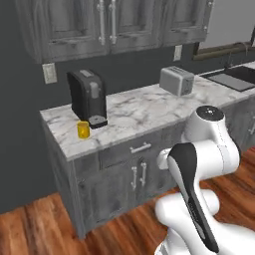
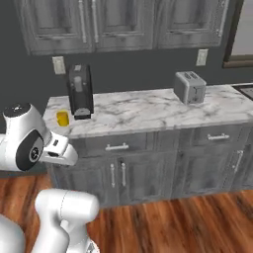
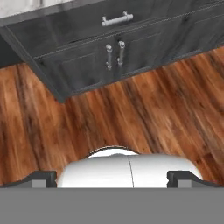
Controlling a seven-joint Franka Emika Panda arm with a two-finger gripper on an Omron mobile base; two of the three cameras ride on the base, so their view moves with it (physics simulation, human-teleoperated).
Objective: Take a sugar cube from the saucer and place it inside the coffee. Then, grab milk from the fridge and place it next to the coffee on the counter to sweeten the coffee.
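Nothing looks done yet, far as I can tell. Nearest, at the bottom of the hand view, the two-finger gripper is spread fully wide, holding nothing, aimed at the wood floor. Further back, mid-left in the left base view, the small yellow mug of coffee sits on the white-grey marble counter just beside the black coffee machine. Can't make out saucer or sugar cube, so both steps remain.

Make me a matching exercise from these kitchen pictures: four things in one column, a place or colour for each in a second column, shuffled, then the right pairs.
Things:
1. coffee
2. coffee machine
3. toaster
4. counter

Descriptions:
A. silver, toward the sink end
B. white-and-grey marble
C. yellow, near the counter's left end
D. black, just behind the mug

Pairs: 1-C, 2-D, 3-A, 4-B
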